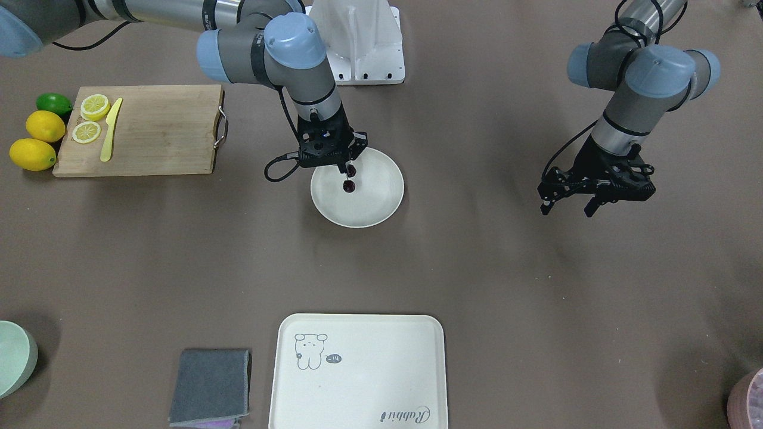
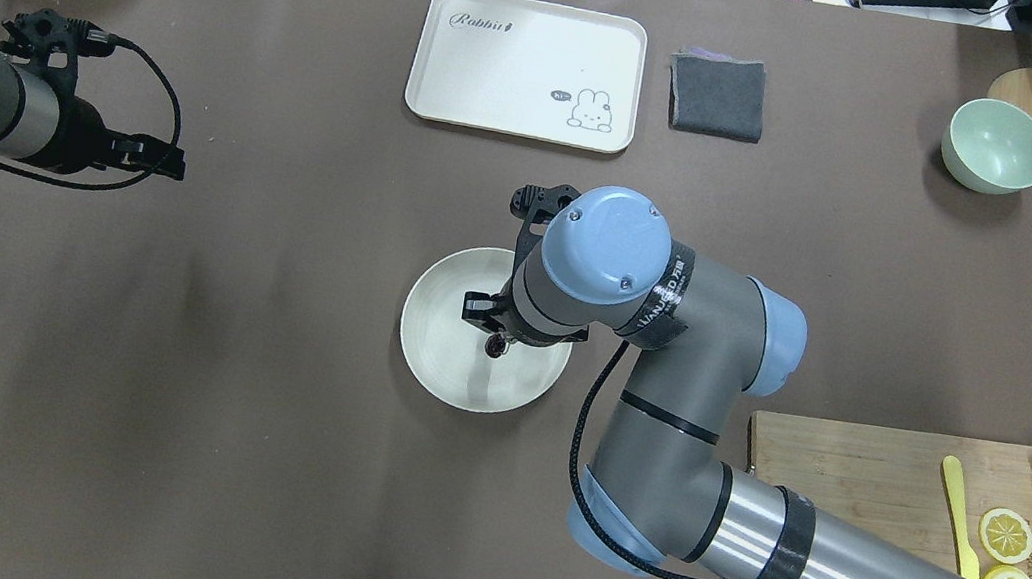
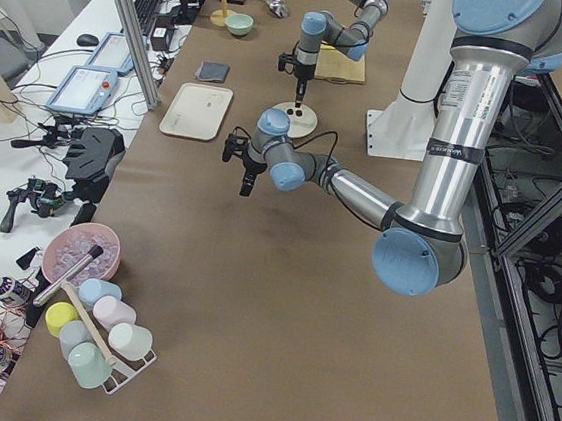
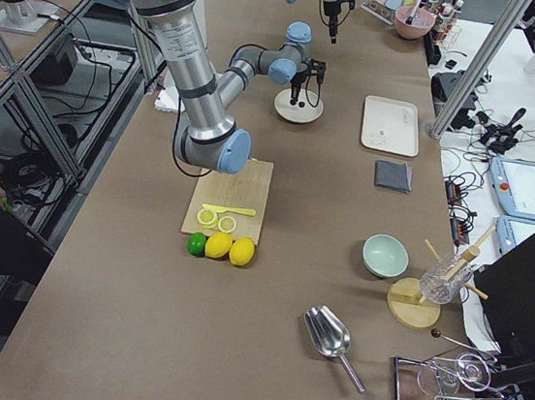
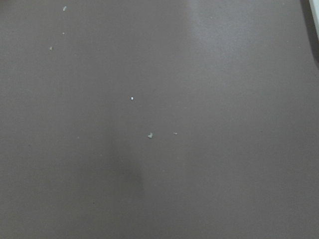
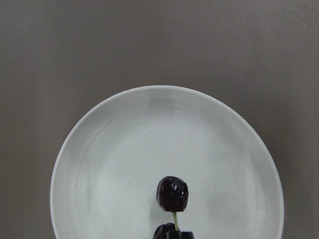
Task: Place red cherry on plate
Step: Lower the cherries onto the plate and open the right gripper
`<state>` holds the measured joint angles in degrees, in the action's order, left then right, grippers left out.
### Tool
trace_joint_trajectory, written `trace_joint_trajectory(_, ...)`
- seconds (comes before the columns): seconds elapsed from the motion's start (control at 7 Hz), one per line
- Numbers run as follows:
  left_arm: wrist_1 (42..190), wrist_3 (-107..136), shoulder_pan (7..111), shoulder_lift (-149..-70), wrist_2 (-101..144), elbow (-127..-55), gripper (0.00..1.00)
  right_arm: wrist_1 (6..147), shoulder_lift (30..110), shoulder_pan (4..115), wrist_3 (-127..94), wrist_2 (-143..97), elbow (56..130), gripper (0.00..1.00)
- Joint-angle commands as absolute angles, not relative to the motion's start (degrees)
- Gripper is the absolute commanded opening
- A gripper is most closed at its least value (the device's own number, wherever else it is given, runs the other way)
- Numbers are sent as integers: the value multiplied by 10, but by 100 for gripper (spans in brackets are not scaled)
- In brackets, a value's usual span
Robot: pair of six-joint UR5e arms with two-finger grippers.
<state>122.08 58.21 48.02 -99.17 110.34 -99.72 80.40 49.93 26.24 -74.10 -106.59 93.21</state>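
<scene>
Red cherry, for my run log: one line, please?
right tool: shut on dark maroon cherry pair over round cream-white plate | left tool: open

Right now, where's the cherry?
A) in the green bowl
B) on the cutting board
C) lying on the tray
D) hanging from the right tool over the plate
D: the cherry hangs by its stem from the closed right tool, above the white plate.
</scene>
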Motion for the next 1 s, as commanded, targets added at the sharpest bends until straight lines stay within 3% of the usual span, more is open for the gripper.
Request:
trace_joint_trajectory(0.0, 1221, 583, 481, -989, 1104, -998, 98, 801, 496, 257, -757, -1065, 915, 99)
trace_joint_trajectory(0.57, 1221, 582, 481, -984, 1104, -998, 98, 800, 493, 254, -775, -1044, 931, 100)
trace_joint_trajectory(0.86, 1216, 540, 489, -966, 1105, -1003, 98, 807, 497, 320, -766, -1118, 949, 100)
